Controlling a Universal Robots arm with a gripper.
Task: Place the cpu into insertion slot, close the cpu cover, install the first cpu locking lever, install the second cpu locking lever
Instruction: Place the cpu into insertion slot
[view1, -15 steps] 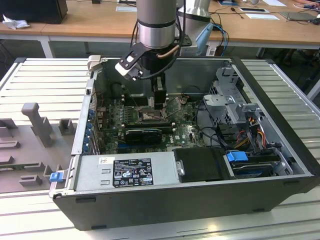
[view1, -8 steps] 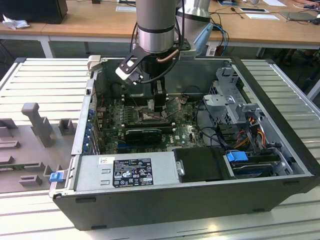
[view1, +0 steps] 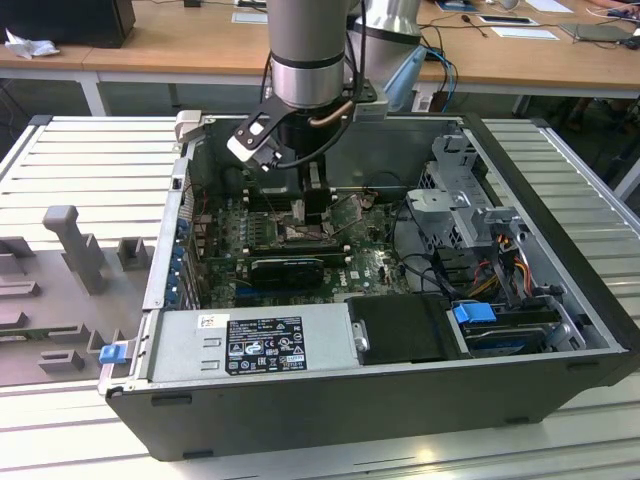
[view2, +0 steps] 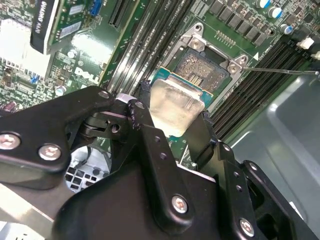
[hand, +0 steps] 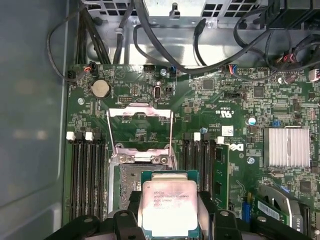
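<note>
light: bright, even, from above | glare: chip (hand: 169, 207) top, 6 o'clock in first wrist view | shadow: computer case (view1: 400, 400) interior

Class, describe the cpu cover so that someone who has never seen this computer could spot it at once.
On the green motherboard in the open case, find the square insertion slot between two banks of long black memory slots. The cpu cover is hinged open beside it: a thin silver frame, green board showing through its square cut-out.
</note>
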